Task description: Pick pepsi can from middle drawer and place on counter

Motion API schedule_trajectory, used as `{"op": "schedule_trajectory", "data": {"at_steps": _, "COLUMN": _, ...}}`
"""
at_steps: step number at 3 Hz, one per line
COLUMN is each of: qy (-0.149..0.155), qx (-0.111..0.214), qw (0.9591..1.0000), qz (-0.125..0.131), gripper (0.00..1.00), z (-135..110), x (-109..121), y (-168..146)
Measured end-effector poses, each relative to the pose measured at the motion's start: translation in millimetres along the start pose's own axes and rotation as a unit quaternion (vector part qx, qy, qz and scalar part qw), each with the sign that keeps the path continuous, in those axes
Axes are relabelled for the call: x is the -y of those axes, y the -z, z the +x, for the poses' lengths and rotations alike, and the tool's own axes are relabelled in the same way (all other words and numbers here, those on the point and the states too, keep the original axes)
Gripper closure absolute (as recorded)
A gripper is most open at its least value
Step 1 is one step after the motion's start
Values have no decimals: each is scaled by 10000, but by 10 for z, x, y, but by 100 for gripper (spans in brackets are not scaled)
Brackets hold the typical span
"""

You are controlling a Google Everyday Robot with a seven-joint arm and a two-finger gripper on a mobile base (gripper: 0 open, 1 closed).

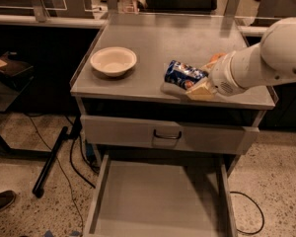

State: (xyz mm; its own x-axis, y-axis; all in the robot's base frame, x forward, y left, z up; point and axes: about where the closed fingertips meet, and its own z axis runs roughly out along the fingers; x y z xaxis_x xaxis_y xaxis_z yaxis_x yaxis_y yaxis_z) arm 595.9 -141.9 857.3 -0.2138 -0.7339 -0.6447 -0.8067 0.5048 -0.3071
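My gripper [190,82] is shut on the pepsi can [182,75], a dark-blue can lying tilted on its side. It holds the can just above the front right part of the counter [163,38]. My white arm [266,58] comes in from the right. The middle drawer [158,201] stands pulled open below, its flat grey floor bare.
A white bowl [113,60] sits on the counter's left side. An orange [217,57] shows partly behind my arm. A closed drawer face with a dark handle [166,135] lies under the counter. A black stand leg [52,162] crosses the floor at left.
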Motion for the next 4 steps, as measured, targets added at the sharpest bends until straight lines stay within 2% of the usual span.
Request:
{"op": "schedule_trajectory", "data": {"at_steps": 1, "qy": 7, "qx": 7, "qw": 10000, "qz": 2, "gripper": 100, "z": -16, "x": 8, "y": 11}}
{"op": "schedule_trajectory", "data": {"at_steps": 3, "qy": -199, "qx": 105, "qw": 9989, "qz": -406, "gripper": 100, "z": -325, "x": 288, "y": -531}}
{"op": "schedule_trajectory", "data": {"at_steps": 4, "qy": -144, "qx": 162, "qw": 9972, "qz": -712, "gripper": 100, "z": -506, "x": 303, "y": -833}}
